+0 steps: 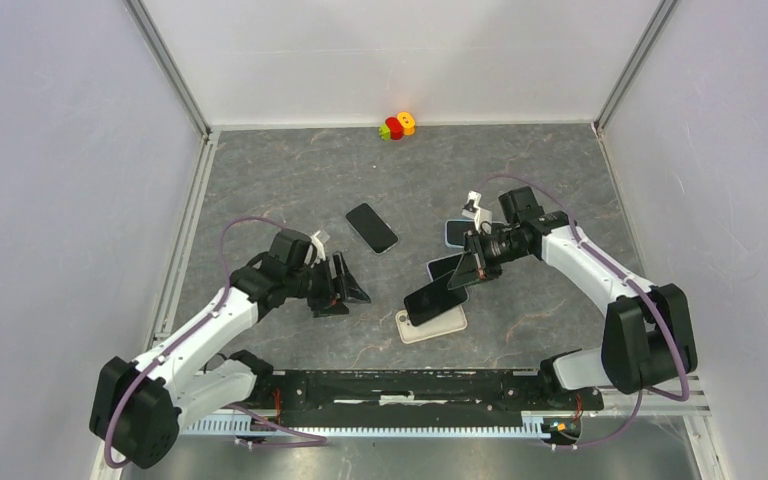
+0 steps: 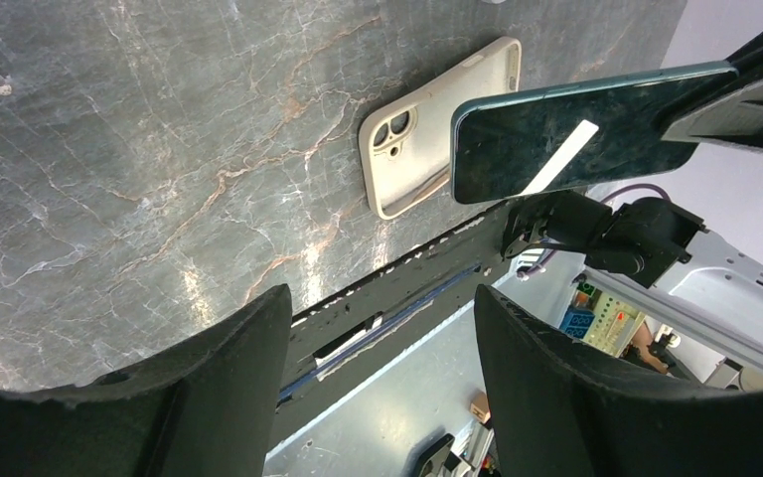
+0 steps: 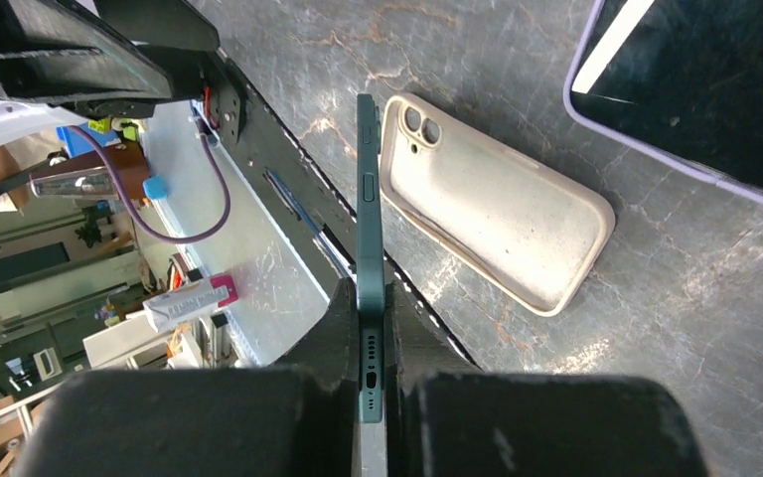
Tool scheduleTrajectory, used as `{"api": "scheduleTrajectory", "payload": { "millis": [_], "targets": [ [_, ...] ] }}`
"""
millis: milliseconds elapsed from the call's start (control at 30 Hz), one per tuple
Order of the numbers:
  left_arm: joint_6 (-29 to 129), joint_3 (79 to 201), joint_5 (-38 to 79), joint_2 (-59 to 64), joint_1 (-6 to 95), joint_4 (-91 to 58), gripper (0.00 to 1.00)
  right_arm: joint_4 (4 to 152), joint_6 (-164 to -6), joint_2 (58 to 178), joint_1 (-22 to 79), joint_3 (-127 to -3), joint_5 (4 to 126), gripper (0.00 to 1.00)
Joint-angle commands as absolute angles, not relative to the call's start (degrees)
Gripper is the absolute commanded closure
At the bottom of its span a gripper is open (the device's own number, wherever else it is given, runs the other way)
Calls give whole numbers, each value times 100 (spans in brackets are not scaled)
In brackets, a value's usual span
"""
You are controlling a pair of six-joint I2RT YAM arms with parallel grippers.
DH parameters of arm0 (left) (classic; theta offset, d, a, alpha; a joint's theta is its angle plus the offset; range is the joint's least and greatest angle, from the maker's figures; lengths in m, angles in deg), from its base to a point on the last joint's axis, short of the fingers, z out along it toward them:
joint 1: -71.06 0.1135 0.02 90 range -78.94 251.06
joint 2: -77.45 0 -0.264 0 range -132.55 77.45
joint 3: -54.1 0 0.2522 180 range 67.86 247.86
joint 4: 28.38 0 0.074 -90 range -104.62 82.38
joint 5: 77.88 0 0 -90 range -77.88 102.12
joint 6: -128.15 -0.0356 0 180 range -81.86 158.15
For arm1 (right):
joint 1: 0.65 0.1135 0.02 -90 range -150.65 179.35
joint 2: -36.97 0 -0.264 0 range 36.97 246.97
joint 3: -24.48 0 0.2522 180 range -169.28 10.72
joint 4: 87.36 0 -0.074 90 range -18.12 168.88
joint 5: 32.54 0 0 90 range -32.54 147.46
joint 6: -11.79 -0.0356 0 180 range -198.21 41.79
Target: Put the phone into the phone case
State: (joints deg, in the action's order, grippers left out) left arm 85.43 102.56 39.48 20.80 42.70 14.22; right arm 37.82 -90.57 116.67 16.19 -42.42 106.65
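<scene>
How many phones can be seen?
4: held phone in right pincer above the case; black phone alone mid-table; light-rimmed phone and dark phone partly under that pincer. More may be hidden.

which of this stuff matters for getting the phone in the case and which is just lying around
For the job:
- teal phone, clamped on edge in the right gripper
- beige case, lying empty on the table

Just lying about:
- black phone
- lilac-cased phone
- toy by the far wall
</scene>
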Motion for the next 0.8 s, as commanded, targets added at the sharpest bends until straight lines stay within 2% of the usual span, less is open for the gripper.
{"api": "scheduleTrajectory", "payload": {
  "millis": [0, 300, 767],
  "targets": [
    [8394, 10335, 4076, 1940, 4283, 1180, 26, 4126, -9150, 11636, 1664, -3986, 10852, 100],
    [8391, 10341, 4172, 1674, 4270, 999, 27, 4901, -9685, 11551, 1942, -3411, 10748, 100],
    [8444, 10248, 4253, 1438, 4164, 732, 35, 5330, -10026, 11678, 1965, -3013, 10202, 100]
  ]
}}
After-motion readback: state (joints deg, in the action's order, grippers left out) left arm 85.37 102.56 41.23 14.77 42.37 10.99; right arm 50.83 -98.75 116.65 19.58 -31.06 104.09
